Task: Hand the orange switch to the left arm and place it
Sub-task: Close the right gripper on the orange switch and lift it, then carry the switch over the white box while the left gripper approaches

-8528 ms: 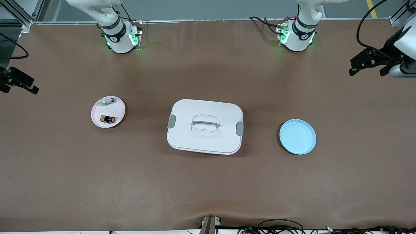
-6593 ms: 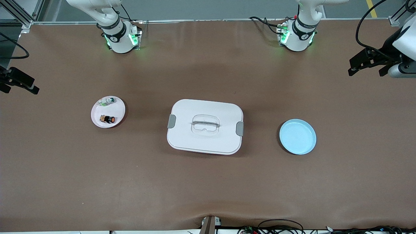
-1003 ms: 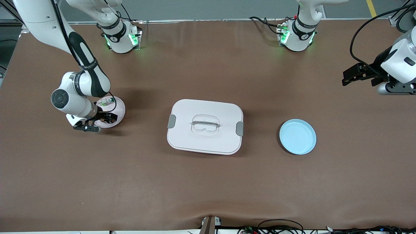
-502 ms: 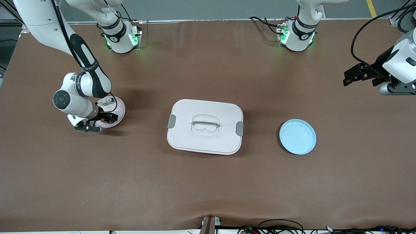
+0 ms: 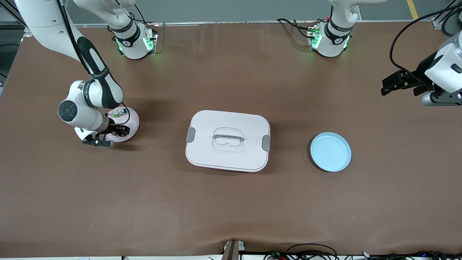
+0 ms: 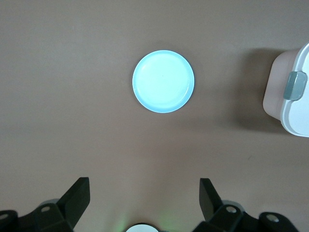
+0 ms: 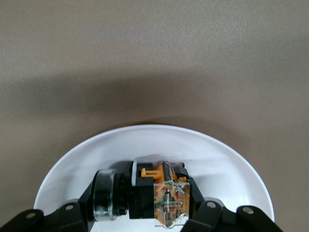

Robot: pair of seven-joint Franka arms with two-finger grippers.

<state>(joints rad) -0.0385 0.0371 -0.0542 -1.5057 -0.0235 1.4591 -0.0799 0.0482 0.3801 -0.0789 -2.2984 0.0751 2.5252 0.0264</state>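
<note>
The right gripper (image 5: 116, 131) is down on the pink plate (image 5: 133, 122) toward the right arm's end of the counter (image 5: 231, 202), its fingers (image 7: 199, 209) closed against the orange switch (image 7: 154, 192), which seems to rest on the plate. A small green-and-clear part (image 5: 118, 114) lies in the same plate, farther from the front camera. The white box (image 5: 228, 140) sits closed mid-counter. The light blue plate (image 6: 163, 81) holds nothing. The left gripper (image 6: 142, 199) waits spread open, high over the left arm's end.
</note>
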